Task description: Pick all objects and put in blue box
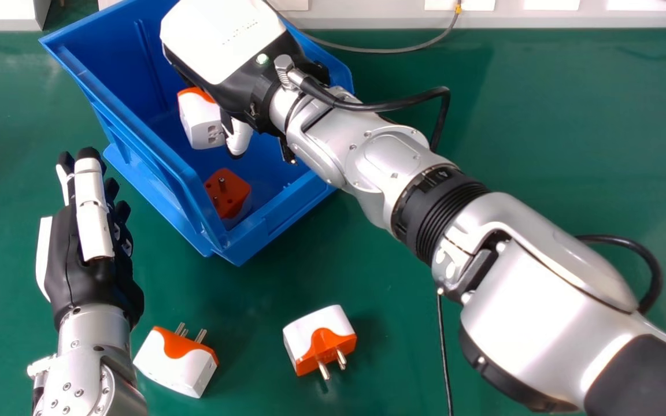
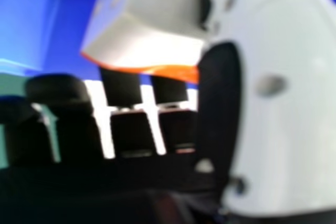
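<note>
My right hand [image 1: 235,63] is over the blue box [image 1: 154,153], its thumb and fingers closed round a white and orange plug adapter [image 1: 199,121] inside the rim. In the right hand view the adapter [image 2: 147,40] sits between the thumb and the fingers of my right hand [image 2: 273,108]. Another adapter [image 1: 229,193], orange face up, lies on the box floor near the front corner. Two more rest on the green table: one adapter [image 1: 177,361] beside my left wrist, another adapter [image 1: 319,341] to its right. My left hand [image 1: 90,248] has straight fingers, left of the box.
The green table [image 1: 541,127] extends around the box. A grey cable [image 1: 396,50] runs along the back edge before a white ledge [image 1: 367,17]. My right forearm crosses above the box's right side, and a thin black cable [image 1: 444,352] hangs beside it.
</note>
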